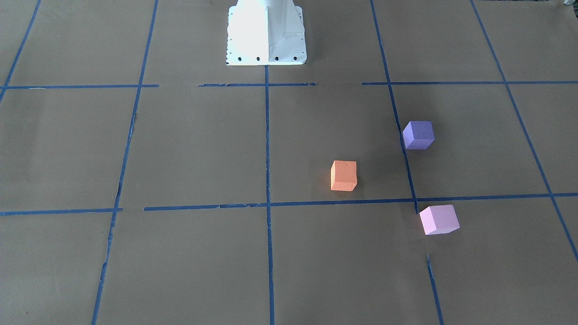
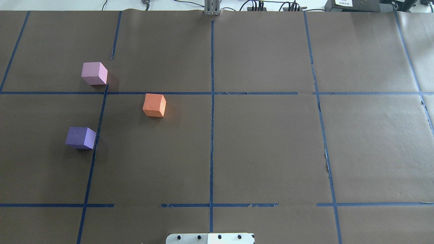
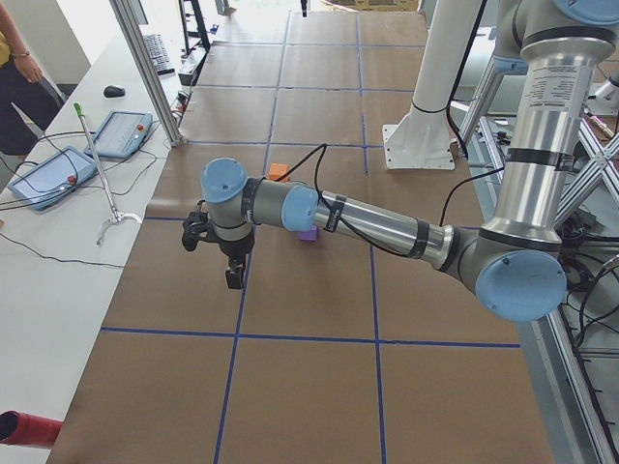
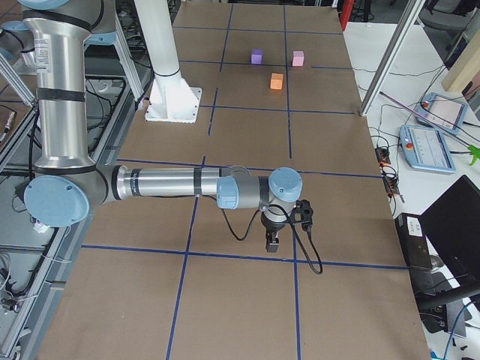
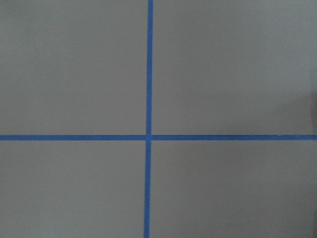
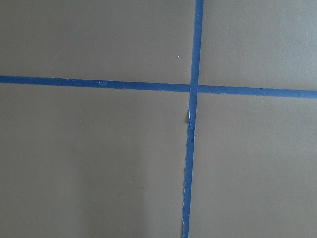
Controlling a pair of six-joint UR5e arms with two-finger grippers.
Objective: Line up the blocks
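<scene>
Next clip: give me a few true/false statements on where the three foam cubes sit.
1. The orange foam cube, violet-purple foam cube and light pink foam cube all sit on the robot's left half of the brown paper-covered table. True.
2. The orange cube touches the purple one. False: all three stand apart.
3. The pink cube lies farthest from the robot's white base. True.
4. The cubes form a straight line. False: the orange one sits off toward the table's middle.
</scene>
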